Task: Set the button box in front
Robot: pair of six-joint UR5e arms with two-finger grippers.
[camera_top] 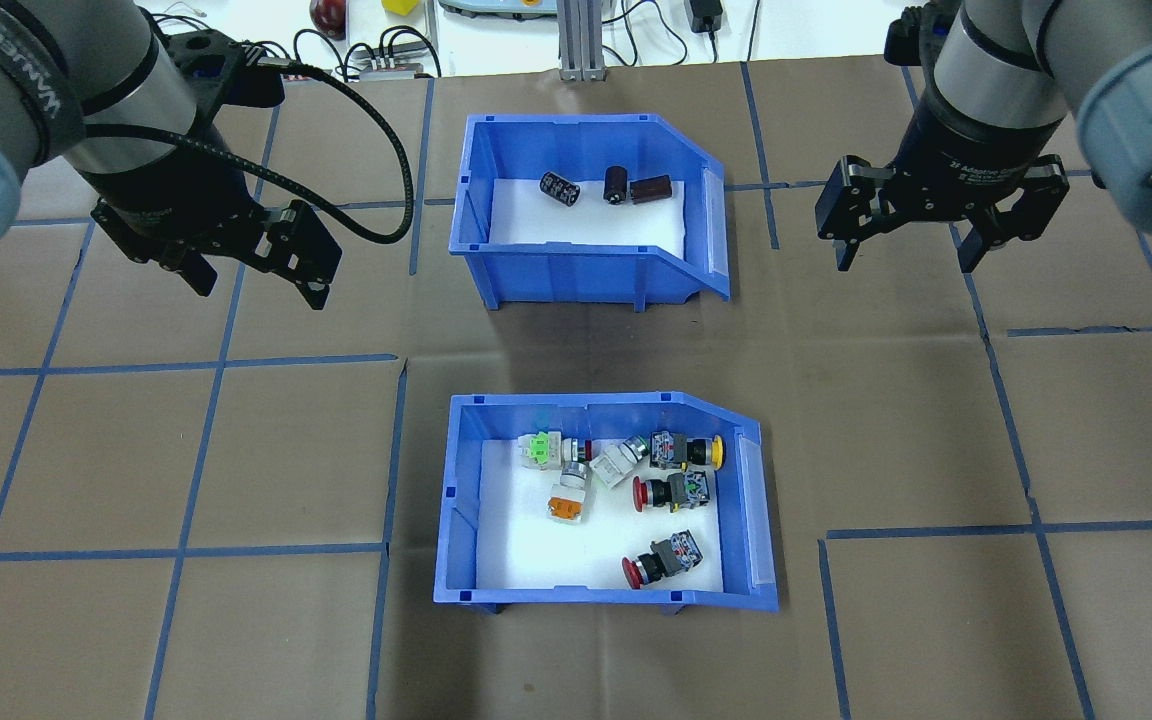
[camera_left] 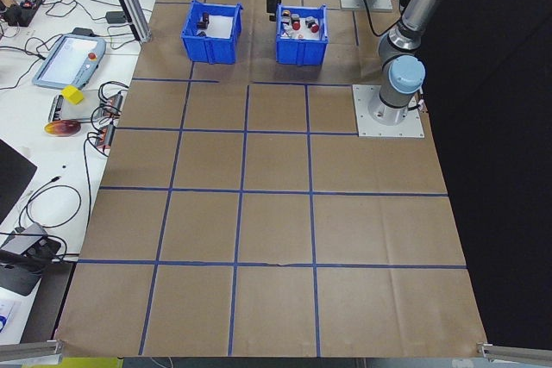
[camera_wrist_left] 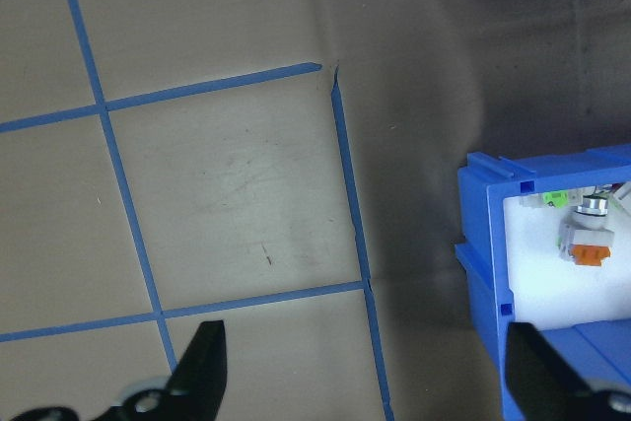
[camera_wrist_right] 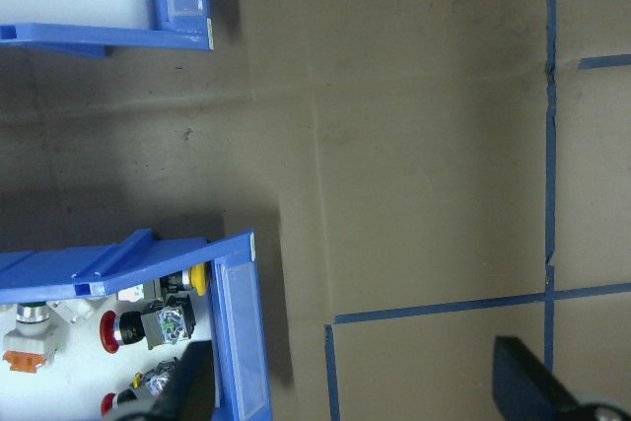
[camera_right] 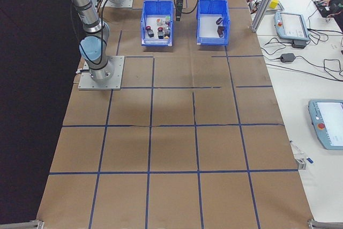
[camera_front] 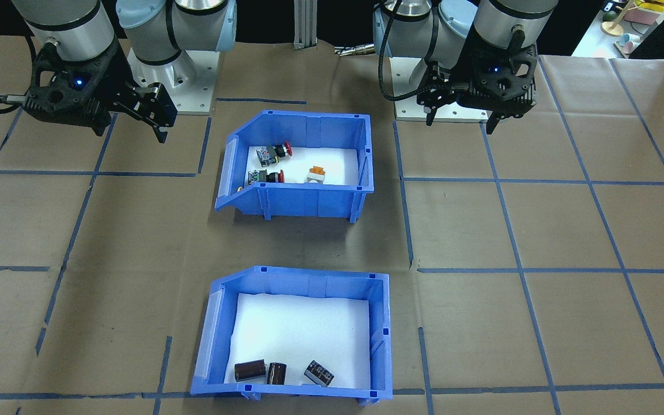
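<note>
Task status: not started, judged from the present layout. Neither arm is in contact with any object.

The blue plastic open-top button box (camera_top: 604,502), lined with white foam and holding small push-button switches (camera_top: 674,490) with red, orange, yellow and green caps, rests on the brown paper-covered table (camera_top: 186,450) in the row nearest the robot base. It sits below and between the 2 grippers, inboard of each. The second blue plastic bin (camera_top: 588,210), holding 3 dark cylinders (camera_top: 616,186), occupies the row farther out, level with the grippers and between them.

The left gripper (camera_top: 249,270) hangs above bare table, with the button box toward the robot and to its inner side. Its fingers are spread apart and hold nothing. The left wrist view shows only a corner of the box beside the right-hand finger.

The right gripper (camera_top: 904,247) hangs above bare table on the opposite side, fingers likewise spread and empty. The sloped cut-out side of the button box faces its side.

Remaining work, as a judgement: approach the box, grasp a wall, and relocate it to the front position. The cylinder bin may need clearing.
</note>
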